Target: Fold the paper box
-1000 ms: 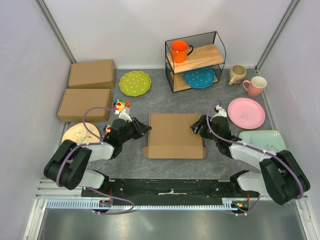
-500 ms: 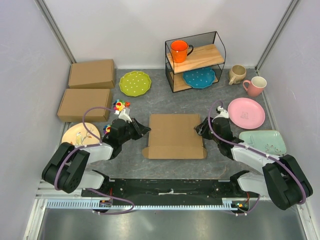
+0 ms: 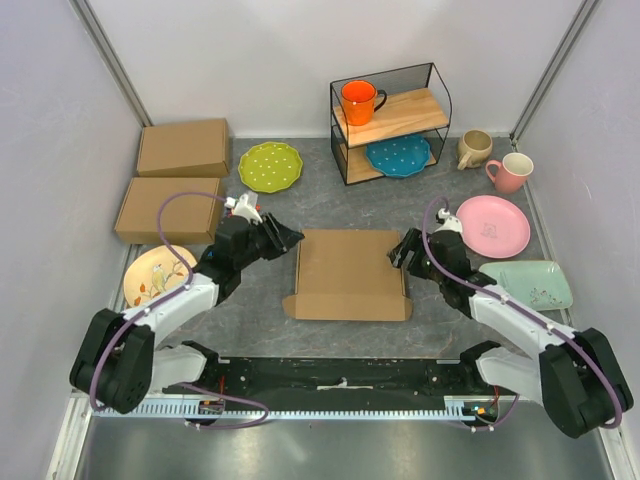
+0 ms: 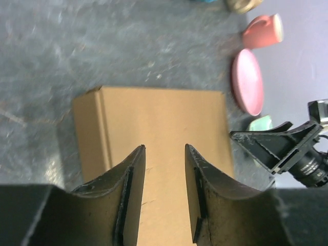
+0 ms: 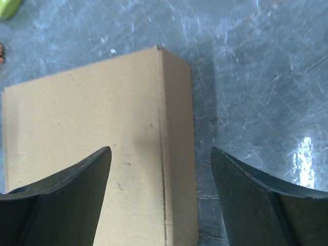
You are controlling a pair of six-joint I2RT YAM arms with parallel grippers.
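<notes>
Pulled my left gripper [image 3: 289,238] back from paper box [image 3: 348,270], narrow, empty; right gripper [image 3: 398,252] wide, empty; box looks folded, near tabs [image 3: 291,303] protruding.

Overhead view; wrist views close above paper box [image 3: 348,272]

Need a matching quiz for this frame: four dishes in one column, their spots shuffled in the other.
Things:
1. orange mug
2. blue plate
3. pink plate
4. green plate

Places:
a. table, right of the rack
b. rack, top shelf
c. table, left of the rack
d. rack, lower shelf

Pairs: 1-b, 2-d, 3-a, 4-c
</notes>
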